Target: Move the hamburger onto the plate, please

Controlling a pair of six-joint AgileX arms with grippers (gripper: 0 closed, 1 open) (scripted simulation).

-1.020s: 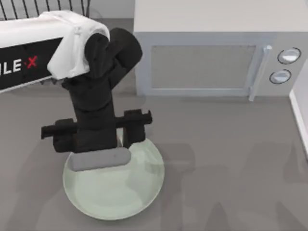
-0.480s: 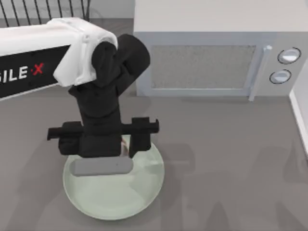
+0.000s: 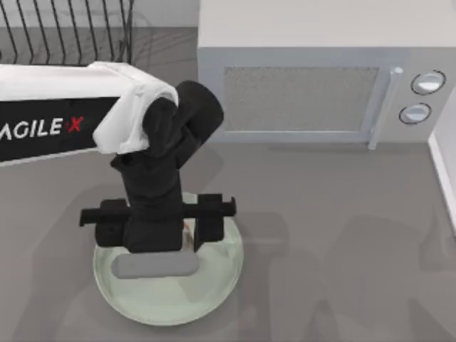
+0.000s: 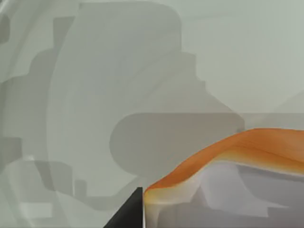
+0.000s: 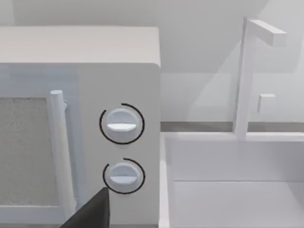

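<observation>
The pale mint-green plate lies at the table's front left. My left arm reaches in from the left, and its black wrist points straight down over the plate's back half. Beneath that wrist sits my left gripper, close above the plate. In the left wrist view the hamburger, orange over pale parts, sits right against a dark fingertip, with the glossy plate just behind it. The gripper appears shut on the hamburger. A dark piece of my right gripper shows in front of the microwave's knobs.
A white microwave with its door closed stands at the back, its handle and two knobs on its right. A wire rack is at the back left. A white basin with a tap stands right of the microwave.
My left arm has reached further in and its wrist has moved forward and lower over the plate, taking the hamburger with it. The plate has stayed put.
</observation>
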